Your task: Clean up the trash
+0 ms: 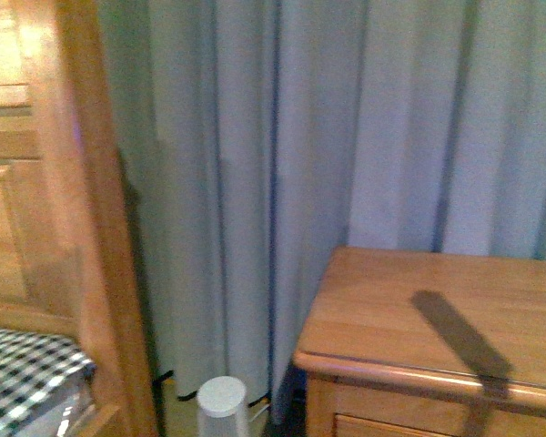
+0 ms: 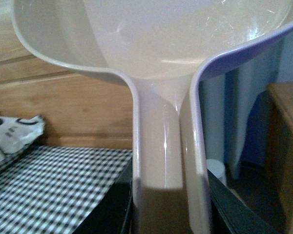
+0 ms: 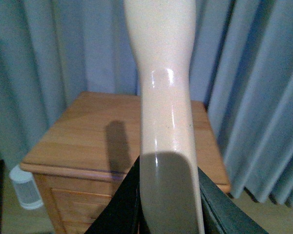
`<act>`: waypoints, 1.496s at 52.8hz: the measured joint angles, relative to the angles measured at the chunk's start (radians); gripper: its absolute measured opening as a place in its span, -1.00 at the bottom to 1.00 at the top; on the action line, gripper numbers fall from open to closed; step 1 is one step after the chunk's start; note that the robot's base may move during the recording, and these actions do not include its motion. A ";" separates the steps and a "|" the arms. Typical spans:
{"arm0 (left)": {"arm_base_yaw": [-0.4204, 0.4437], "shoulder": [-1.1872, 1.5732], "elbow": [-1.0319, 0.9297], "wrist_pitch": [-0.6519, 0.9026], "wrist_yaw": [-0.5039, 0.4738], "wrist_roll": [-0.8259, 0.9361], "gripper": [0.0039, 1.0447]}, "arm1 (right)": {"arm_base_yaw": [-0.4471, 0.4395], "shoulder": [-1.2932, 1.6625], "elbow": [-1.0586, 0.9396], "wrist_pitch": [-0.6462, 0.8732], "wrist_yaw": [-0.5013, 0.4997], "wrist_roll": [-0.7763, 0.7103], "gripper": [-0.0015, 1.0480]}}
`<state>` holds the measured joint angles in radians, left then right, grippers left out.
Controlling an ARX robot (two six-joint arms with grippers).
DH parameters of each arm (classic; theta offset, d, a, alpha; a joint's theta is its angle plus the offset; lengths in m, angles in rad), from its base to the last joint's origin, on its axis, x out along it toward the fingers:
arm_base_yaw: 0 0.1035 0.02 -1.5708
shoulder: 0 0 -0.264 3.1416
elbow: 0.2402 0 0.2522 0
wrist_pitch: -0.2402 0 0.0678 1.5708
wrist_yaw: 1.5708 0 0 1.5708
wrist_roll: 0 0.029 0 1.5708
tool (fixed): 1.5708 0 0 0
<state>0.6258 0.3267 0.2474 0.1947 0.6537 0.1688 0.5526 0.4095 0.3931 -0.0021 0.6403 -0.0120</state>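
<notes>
So, curtain point(image 1: 346, 137): behind the nightstand point(image 1: 437, 309);
checked bedding point(image 1: 27, 373): left of nightstand;
dustpan point(image 2: 161, 48): handle clamped by left gripper point(image 2: 168, 209); left wrist view only;
beige handle point(image 3: 163, 97): gripped by right gripper point(image 3: 168, 204); right wrist view only;
trash: cannot tell where

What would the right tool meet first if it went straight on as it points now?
Probably the nightstand, or the curtain behind it; depth is unclear. The handle in the right tool would touch first.
</notes>
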 joint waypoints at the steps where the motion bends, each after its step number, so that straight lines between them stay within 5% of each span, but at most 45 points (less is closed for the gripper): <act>1: 0.000 0.000 0.000 0.000 0.000 0.000 -0.50 | 0.000 0.000 0.000 0.000 0.000 0.000 -0.62; 79: 0.003 -0.005 -0.003 -0.001 -0.011 -0.003 -0.50 | 0.002 0.003 0.000 0.000 -0.005 0.000 -0.63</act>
<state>0.6289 0.3222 0.2447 0.1940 0.6426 0.1654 0.5545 0.4126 0.3927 -0.0021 0.6353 -0.0120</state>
